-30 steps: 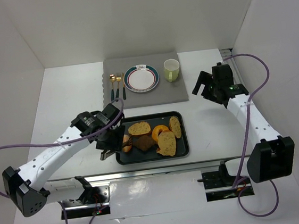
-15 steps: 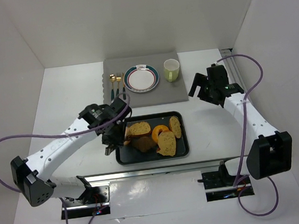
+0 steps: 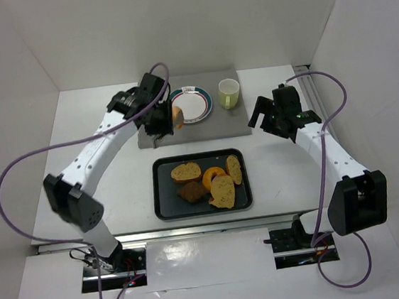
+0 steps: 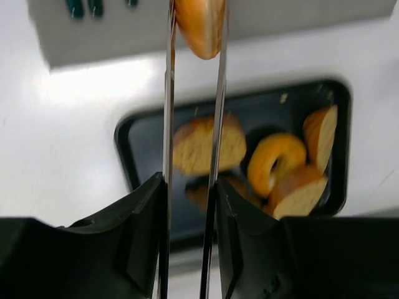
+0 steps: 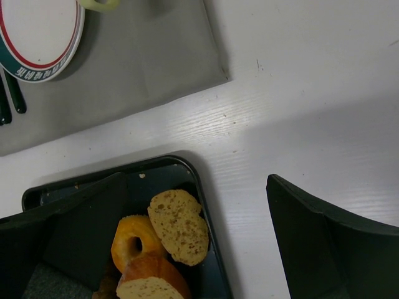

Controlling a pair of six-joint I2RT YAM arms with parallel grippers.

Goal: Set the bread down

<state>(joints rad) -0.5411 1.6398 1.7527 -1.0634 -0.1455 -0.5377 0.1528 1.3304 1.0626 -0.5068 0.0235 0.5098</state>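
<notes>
From above, left fingers [image 3: 169, 122] clamped on a small golden roll [image 3: 177, 115], poised at the left rim of the plate [image 3: 202, 109] on the grey mat [image 3: 232, 123], well apart from the black tray [image 3: 164, 203] of remaining slices [image 3: 224, 190] on the counter [image 3: 91, 132]. Judged as mid-carry, set-down not yet made. Best to shift a little further right, toward the plate's white middle, before any descent, to avoid perching the roll on the rim or tipping it onto the mat. Right fingers [image 3: 260, 112] parked past the cup [image 3: 229, 93], clear of the work; no call to bring them in. From the left wrist, roll [image 4: 199, 25] pinched near the very tips of two thin fingers [image 4: 168, 112], its top cut off by the frame, tray blurred far behind. A slim hold on a rounded crust, so probably prone to pivoting: lower slowly and upright, hold the pinch until contact with the china, then part only slightly and lift straight up, without dragging sideways. From the right wrist, right fingers [image 5: 324, 243] spread wide around nothing, over bare counter beside the tray's corner; plate [image 5: 37, 37] bare in the upper left, hence room for a centred landing.
</notes>
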